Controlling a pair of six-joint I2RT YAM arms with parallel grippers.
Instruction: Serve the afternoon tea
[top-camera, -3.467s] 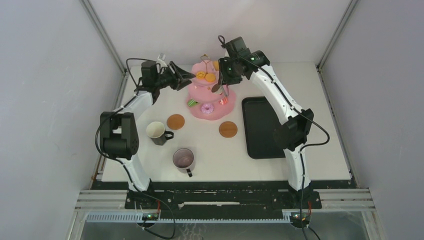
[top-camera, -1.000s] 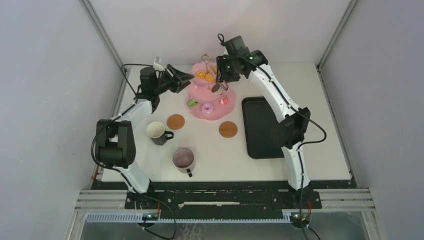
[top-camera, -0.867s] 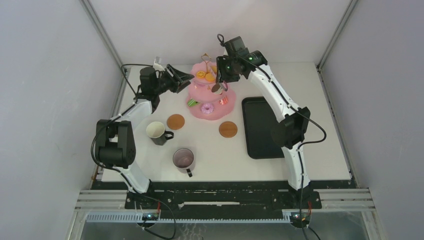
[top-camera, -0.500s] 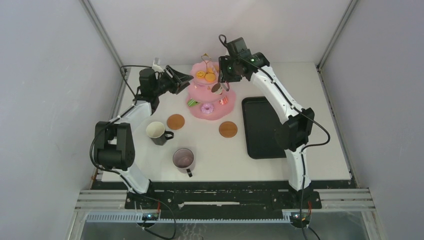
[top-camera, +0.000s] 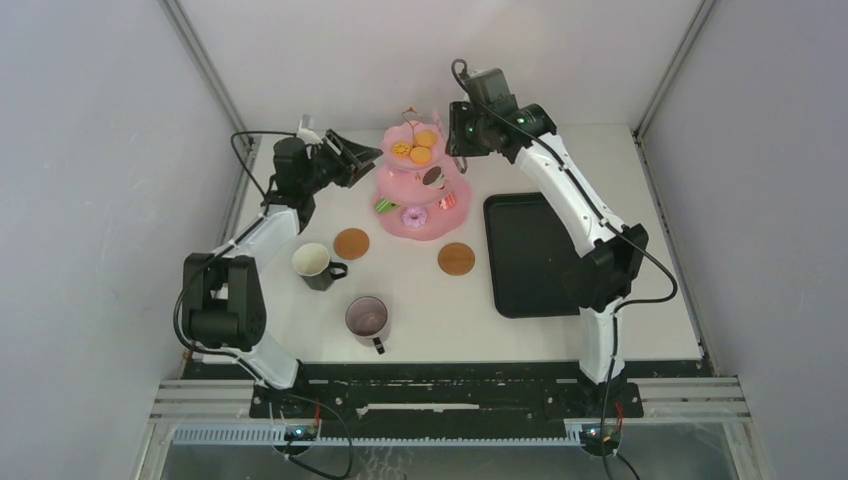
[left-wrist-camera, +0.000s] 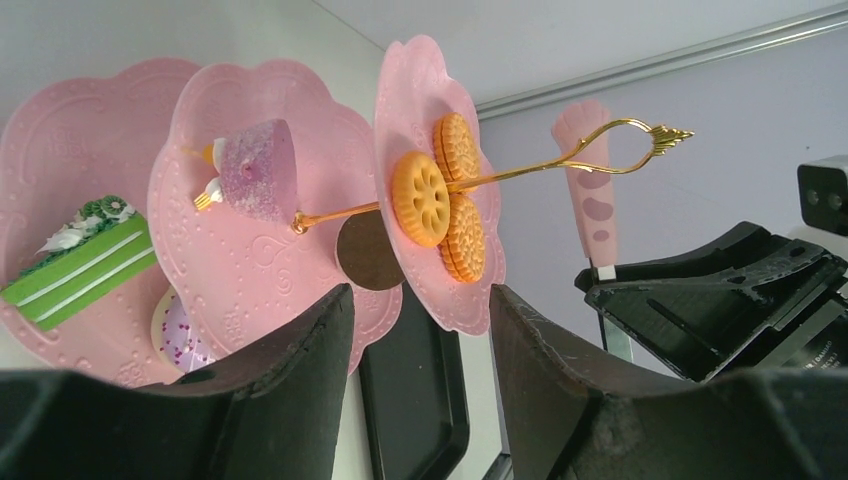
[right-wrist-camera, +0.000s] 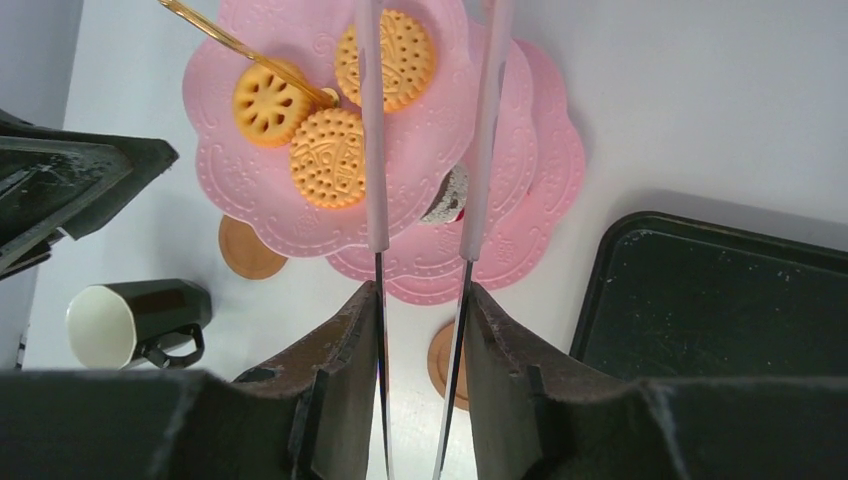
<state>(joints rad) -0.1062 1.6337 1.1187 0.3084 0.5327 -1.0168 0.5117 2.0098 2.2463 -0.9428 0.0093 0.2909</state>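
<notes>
Nearest us we see a purple-lined mug (top-camera: 368, 320), then a white-lined mug (top-camera: 316, 264), the left coaster (top-camera: 351, 243) and the right coaster (top-camera: 456, 258). Beyond stands the pink 3-tier cake stand (top-camera: 428, 222) (3 biscuits (right-wrist-camera: 330, 157) on top). Our left gripper (left-wrist-camera: 418, 330) gapes empty just left of it. Our right gripper (right-wrist-camera: 420, 300) clamps the tongs (right-wrist-camera: 373, 150) over it.

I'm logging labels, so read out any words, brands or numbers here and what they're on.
No text can be read.
Embossed biscuits on the cake stand: marks too blurred to read.
Right arm's black housing: faint print, too small to read.
</notes>
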